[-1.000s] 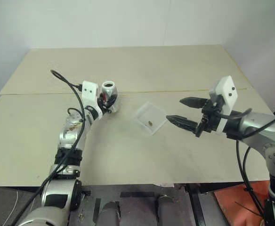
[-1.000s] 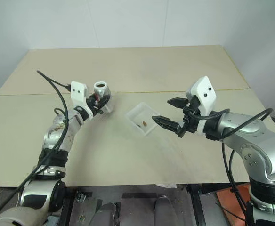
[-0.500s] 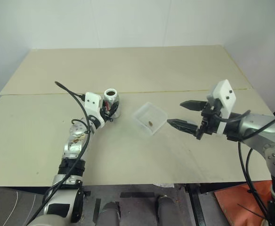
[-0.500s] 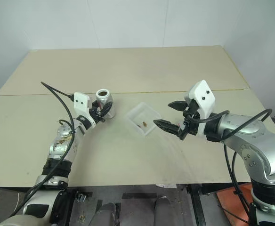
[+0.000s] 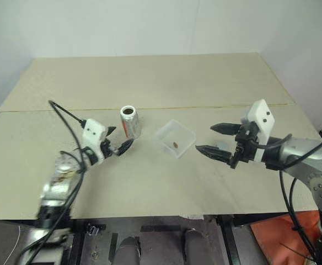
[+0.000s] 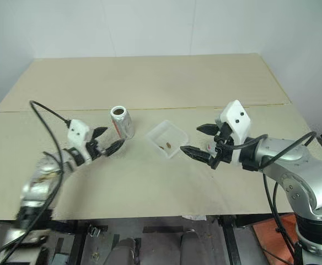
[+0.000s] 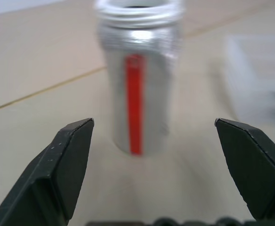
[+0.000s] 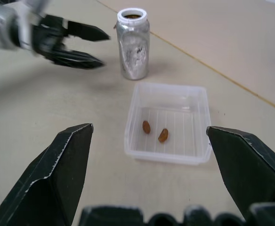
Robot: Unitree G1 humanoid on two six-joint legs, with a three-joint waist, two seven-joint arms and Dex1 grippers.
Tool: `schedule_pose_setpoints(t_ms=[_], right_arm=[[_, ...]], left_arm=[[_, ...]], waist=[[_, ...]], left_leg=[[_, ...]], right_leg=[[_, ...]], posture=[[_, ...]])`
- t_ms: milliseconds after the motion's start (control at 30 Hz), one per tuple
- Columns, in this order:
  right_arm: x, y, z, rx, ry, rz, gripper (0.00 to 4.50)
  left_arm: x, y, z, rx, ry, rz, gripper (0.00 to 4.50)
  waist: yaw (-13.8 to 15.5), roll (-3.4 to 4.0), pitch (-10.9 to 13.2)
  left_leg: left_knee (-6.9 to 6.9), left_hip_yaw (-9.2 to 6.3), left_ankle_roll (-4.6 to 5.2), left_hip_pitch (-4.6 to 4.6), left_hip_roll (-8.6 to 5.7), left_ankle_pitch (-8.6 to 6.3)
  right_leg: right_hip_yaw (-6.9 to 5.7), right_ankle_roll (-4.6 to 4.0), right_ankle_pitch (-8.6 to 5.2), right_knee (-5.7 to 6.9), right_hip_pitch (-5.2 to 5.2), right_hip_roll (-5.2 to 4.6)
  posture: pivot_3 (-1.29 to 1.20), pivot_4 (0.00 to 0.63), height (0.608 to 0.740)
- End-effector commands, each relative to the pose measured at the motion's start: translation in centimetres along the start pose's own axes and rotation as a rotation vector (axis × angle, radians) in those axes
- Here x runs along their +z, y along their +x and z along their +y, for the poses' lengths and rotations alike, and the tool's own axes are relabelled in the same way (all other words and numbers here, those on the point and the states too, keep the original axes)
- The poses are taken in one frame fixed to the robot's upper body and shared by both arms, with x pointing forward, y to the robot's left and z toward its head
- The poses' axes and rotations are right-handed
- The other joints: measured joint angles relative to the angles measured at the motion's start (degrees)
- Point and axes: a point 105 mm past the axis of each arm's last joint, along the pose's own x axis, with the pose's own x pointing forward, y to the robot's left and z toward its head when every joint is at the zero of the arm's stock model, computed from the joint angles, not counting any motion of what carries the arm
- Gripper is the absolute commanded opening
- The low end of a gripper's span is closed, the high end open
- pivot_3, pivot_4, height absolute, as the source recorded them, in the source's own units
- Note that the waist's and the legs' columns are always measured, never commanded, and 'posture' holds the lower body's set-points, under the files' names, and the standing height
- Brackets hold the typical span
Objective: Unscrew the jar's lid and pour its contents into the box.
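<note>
The pouring step is judged complete: the jar (image 5: 130, 121) stands upright and uncapped on the counter (image 5: 150, 182), and two brown pieces (image 8: 146, 126) lie in the box (image 5: 175, 138).

Taking the jar as landmark, the left pincer (image 5: 117, 142) is found just left of and nearer than it, fingers spread wide, nothing held, apart from the jar. The box sits just right of the jar. Further right, beyond the box, the right pincer (image 5: 215, 139) hangs released and empty.

The lid is not made out; possibly it lies off-frame. Little is judged left beyond clearing both arms.
</note>
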Motion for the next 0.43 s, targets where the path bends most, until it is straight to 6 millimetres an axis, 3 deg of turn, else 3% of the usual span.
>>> schedule_pose_setpoints(t_ms=[33,100,200,433], right_arm=[[1.2,-1.1,-0.3,-0.028,-0.083,-0.046,4.5],[1.2,-1.6,-0.6,-0.023,-0.101,-0.057,4.5],[1.0,-1.9,-0.6,0.002,-0.117,-0.066,4.5],[0.7,-1.5,-0.4,0.026,-0.122,-0.074,4.5]], left_arm=[[4.4,-4.3,-0.5,-0.198,0.15,-0.074,4.48],[5.9,-6.6,-0.3,-0.264,0.208,-0.069,4.48],[7.1,-8.2,-0.3,-0.302,0.201,-0.075,4.48],[6.7,-9.0,-1.6,-0.31,0.163,-0.056,4.48]], waist=[[0.09,-0.01,0.0],[0.18,0.0,0.01],[0.6,0.0,0.01],[0.69,-0.01,0.01]], left_leg=[[0.0,0.0,0.0,-0.01,0.02,0.0],[-0.02,0.03,0.02,0.01,0.05,-0.01],[-0.03,0.07,0.05,0.05,0.07,-0.03],[-0.03,0.09,0.1,0.06,0.08,-0.06]], right_leg=[[-0.01,-0.03,-0.02,-0.07,-0.02,0.01],[-0.01,-0.06,-0.04,-0.09,-0.01,0.02],[-0.01,-0.07,-0.05,-0.14,0.04,0.02],[0.0,-0.07,-0.06,-0.15,0.04,0.02]], posture=[[0.0,0.15,0.74],[0.0,0.15,0.74],[0.0,0.15,0.74],[0.0,0.15,0.74]])
